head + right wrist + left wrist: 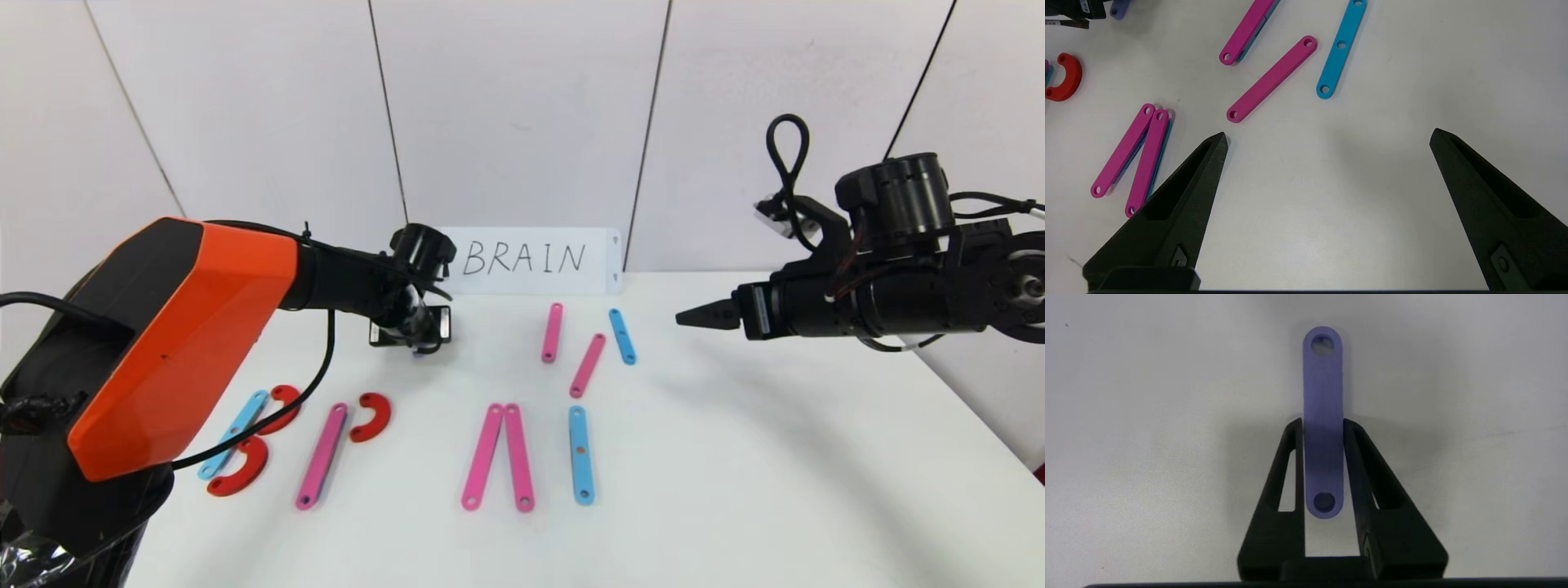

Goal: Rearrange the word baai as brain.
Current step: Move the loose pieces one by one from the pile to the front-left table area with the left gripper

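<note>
Beside the white card (pixel 535 260) lettered in black, pink strips (pixel 505 456), light-blue strips (pixel 580 454) and red curves (pixel 371 416) are showing; a purple strip (pixel 1323 416) too.

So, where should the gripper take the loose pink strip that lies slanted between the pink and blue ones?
Probably across the middle of the slanted pink strip, coming from above with fingers on its two long edges: it lies flat, narrow, and both sides are free.
</note>
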Motion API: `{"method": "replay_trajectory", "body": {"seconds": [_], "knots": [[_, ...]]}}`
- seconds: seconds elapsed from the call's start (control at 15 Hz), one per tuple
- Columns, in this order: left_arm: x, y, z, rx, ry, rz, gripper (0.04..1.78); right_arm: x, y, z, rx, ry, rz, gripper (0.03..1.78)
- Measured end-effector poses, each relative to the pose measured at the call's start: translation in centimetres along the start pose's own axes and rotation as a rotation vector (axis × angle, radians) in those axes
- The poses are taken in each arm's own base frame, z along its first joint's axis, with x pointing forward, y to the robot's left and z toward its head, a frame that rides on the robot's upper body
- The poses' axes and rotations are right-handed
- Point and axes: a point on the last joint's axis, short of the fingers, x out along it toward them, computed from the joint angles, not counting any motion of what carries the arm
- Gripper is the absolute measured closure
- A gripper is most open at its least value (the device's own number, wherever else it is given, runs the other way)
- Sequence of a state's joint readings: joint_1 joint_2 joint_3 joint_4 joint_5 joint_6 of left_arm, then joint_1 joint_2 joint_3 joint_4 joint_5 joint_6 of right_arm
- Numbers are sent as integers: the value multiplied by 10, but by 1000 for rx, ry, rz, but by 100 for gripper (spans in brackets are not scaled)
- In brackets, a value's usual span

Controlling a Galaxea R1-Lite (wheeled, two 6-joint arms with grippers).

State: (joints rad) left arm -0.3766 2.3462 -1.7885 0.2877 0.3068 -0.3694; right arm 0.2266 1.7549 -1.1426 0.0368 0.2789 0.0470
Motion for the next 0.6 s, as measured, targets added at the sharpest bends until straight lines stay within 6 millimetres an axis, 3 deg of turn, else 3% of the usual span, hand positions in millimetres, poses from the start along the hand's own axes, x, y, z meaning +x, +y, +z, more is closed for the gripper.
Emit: {"method": "replay_trajectory", "body": {"seconds": [0.6], "knots": [[-8,1,2,-14,-2,3,155,0,0,-1,-2,2,-1,8]]}}
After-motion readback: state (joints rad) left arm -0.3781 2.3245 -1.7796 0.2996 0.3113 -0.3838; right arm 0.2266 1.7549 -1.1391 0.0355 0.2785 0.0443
